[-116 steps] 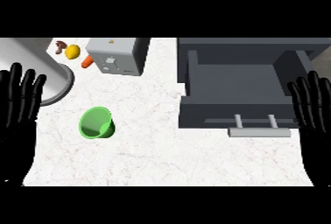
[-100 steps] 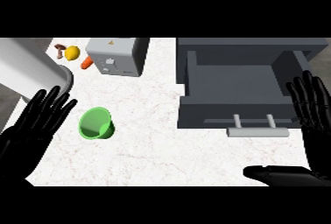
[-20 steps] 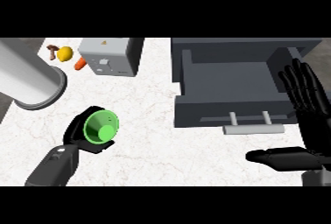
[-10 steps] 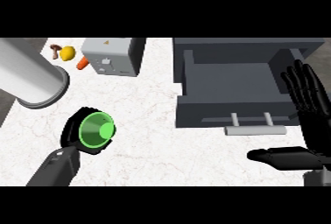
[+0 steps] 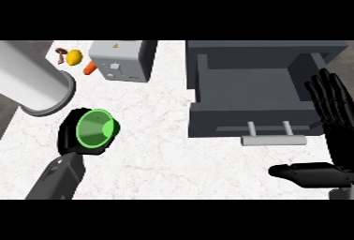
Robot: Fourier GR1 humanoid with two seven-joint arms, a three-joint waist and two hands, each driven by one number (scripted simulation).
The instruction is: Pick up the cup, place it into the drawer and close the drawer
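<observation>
A white marble counter [image 5: 166,140] seen from above. A dark grey drawer [image 5: 252,93] stands open, its pale handle [image 5: 273,139] facing the viewer. Well to the left of the drawer, the left hand [image 5: 71,136] curls around a green cup [image 5: 95,131]. Just right of the drawer, the right hand [image 5: 335,126] rests open, fingers up.

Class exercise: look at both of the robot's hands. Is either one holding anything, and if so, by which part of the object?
The left hand holds the green cup, fingers curled round its outer wall. The right hand is open beside the drawer, holding nothing.
</observation>
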